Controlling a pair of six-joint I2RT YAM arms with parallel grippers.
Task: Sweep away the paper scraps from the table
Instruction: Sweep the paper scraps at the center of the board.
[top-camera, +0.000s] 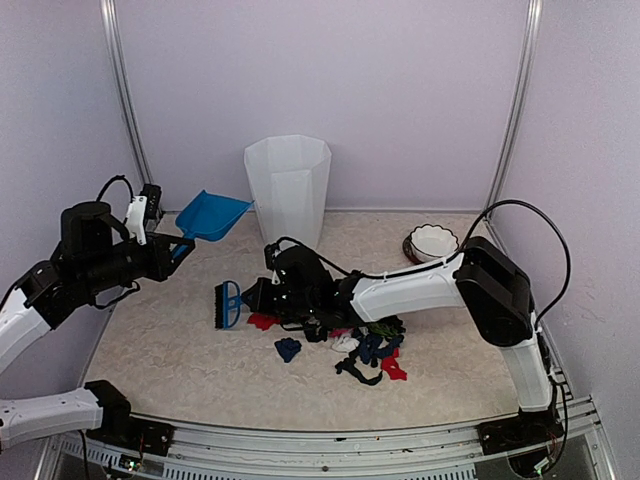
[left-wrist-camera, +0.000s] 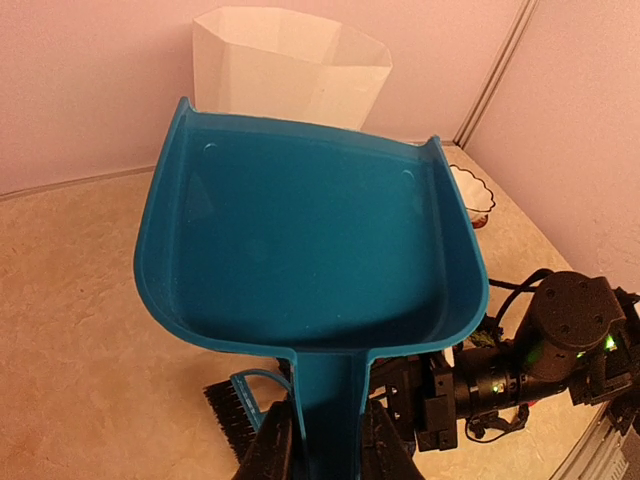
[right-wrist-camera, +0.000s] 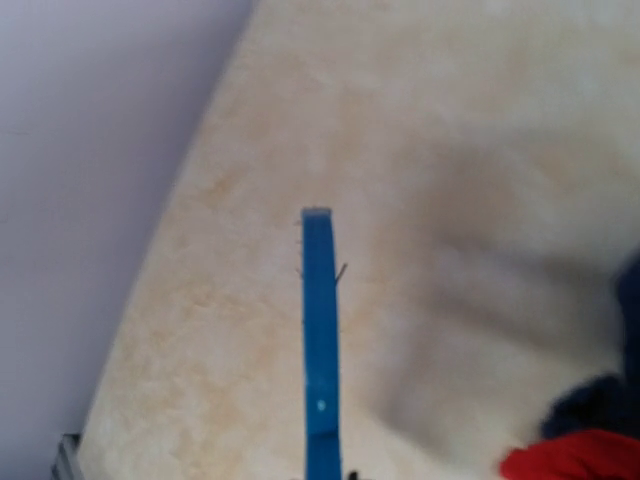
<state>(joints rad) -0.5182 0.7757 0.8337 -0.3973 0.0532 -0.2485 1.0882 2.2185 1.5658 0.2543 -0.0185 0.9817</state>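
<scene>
2 arms (top-camera: 410, 290), white links, black joints, looping black cables (top-camera: 522, 202)

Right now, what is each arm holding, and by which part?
Left end effector: dustpan, gripped by its handle. Right end effector: brush, by its handle end, though the grip itself is partly hidden.

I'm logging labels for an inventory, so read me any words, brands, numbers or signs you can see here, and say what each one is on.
There is no text to read in any view. The blue dustpan, the white bin, the brush, the scalloped bowl and the table show no print or labels.
</scene>
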